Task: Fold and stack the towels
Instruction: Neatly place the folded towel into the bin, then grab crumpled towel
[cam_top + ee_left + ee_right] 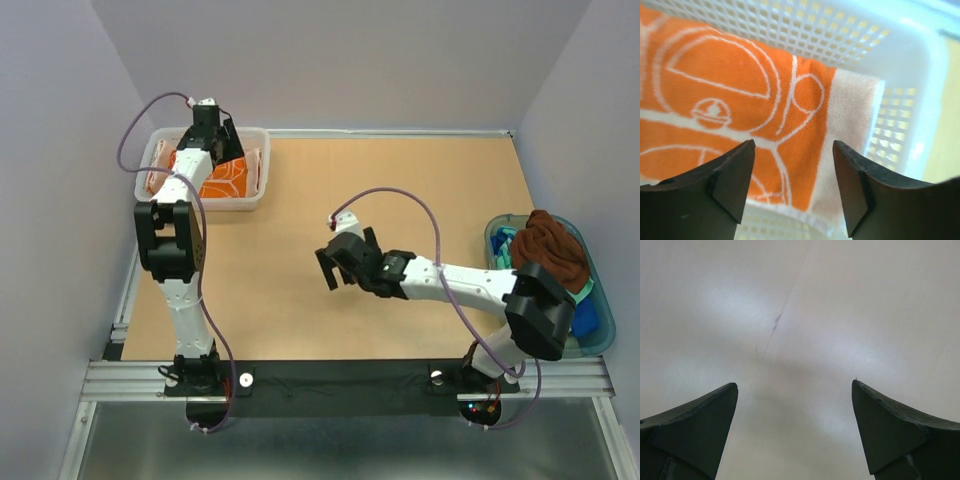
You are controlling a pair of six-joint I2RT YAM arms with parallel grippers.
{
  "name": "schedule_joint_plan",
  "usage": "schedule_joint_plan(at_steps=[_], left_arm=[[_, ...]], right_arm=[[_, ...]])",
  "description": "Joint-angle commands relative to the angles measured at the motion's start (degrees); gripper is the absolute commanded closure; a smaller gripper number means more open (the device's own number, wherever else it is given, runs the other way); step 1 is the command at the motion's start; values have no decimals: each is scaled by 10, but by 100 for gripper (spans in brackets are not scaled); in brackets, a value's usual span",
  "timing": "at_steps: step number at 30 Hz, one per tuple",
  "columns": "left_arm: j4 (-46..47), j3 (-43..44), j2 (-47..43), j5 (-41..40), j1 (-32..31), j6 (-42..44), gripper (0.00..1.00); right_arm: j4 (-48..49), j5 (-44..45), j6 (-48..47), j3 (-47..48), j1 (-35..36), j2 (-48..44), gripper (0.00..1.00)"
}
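An orange towel (228, 176) with white circles and a pale border lies folded in the white mesh basket (258, 190) at the back left. In the left wrist view the orange towel (740, 115) fills the frame below my left gripper (794, 150), which is open and empty just above it, inside the basket (900, 100). My left gripper (222, 135) hovers over the basket's far side. A dark brown towel (548, 248) is heaped in the blue-green tub (598, 335) at the right, over blue and green cloths (503, 245). My right gripper (345, 262) is open and empty over the table's middle, and in the right wrist view my right gripper (795, 390) faces only the bare table top.
The wooden table (400, 180) has raised metal rails at its edges. Grey walls close in at the back and both sides. The tub stands at the right edge beside my right arm's elbow (540, 310).
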Motion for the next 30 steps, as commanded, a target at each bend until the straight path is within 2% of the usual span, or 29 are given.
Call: schedule_joint_plan(at_steps=[1, 6, 7, 12, 13, 15, 16, 19, 22, 25, 30], left_arm=[[-2, -44, -157, -37, 0, 15, 23], [11, -171, -338, -29, -2, 31, 21], [13, -225, -364, -22, -3, 34, 21], [35, -389, -521, 11, -10, 45, 20], [47, -445, -578, 22, -20, 43, 20], [76, -492, -655, 61, -26, 36, 17], [85, -532, -677, 66, -35, 36, 16], [122, -574, -744, 69, -59, 36, 16], [148, -623, -780, 74, -89, 38, 16], [171, -665, -799, 76, -109, 34, 16], [185, -681, -797, 82, -124, 36, 16]], right_arm=[[1, 65, -23, 17, -60, -69, 0], [-36, 80, -46, 45, -202, -119, 0], [-45, 95, -56, 51, -222, -126, 0], [-99, 112, -61, 87, -359, -150, 0], [-107, 104, -53, 98, -410, -159, 0], [-127, 106, -43, 105, -484, -167, 0], [-131, 103, -34, 108, -507, -174, 1], [-153, 78, -12, 113, -595, -182, 1], [-156, 55, 30, 103, -673, -189, 3], [-155, -17, 66, 86, -748, -171, 5], [-131, -39, 116, 42, -812, -123, 11]])
